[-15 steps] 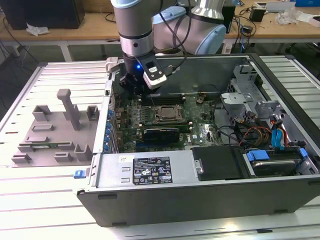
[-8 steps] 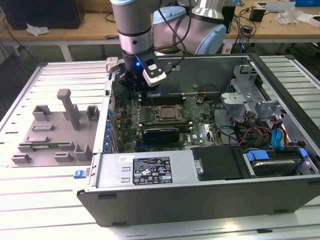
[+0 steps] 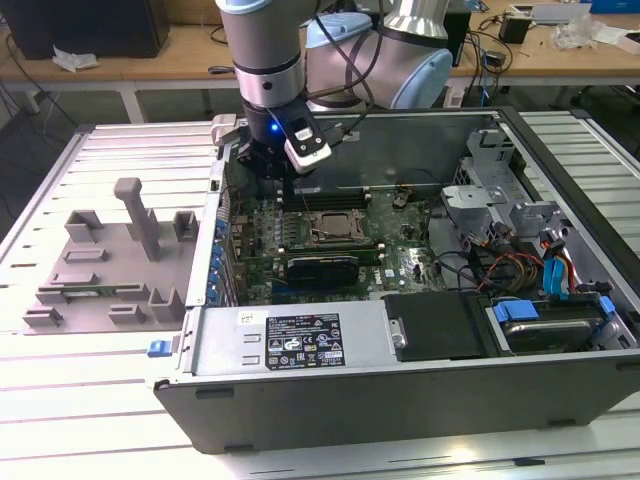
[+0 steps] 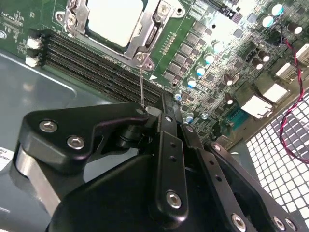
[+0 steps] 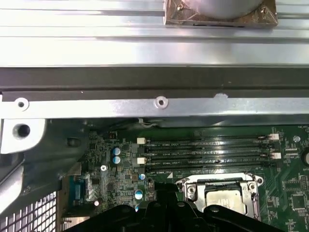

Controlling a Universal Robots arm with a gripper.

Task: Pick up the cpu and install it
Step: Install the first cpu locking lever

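The pincer (image 3: 285,182) is seen in the exterior view lowered inside the open computer case (image 3: 400,395), above the green circuit board (image 3: 400,262) and just to the exterior view's left of the socket frame (image 3: 335,228). Its fingers are closed, and nothing can be seen held between them. In the second wrist view the black linkage of the pincer (image 4: 159,113) is seen close up, with a thin metal lever (image 4: 141,79) rising beside it from the corner of the frame.

The cpu (image 4: 116,20) is seen in both wrist views lying flat inside the socket frame (image 4: 145,36), its pale metal top facing up and the metal bracket around its edges. In the first wrist view the cpu (image 5: 224,199) is placed just beside a row of long dark memory slots (image 5: 207,152).

A grey tray (image 3: 105,265) with upright blocks is set on the slatted worktop (image 3: 60,400), at the exterior view's left of the case, well apart from the pincer
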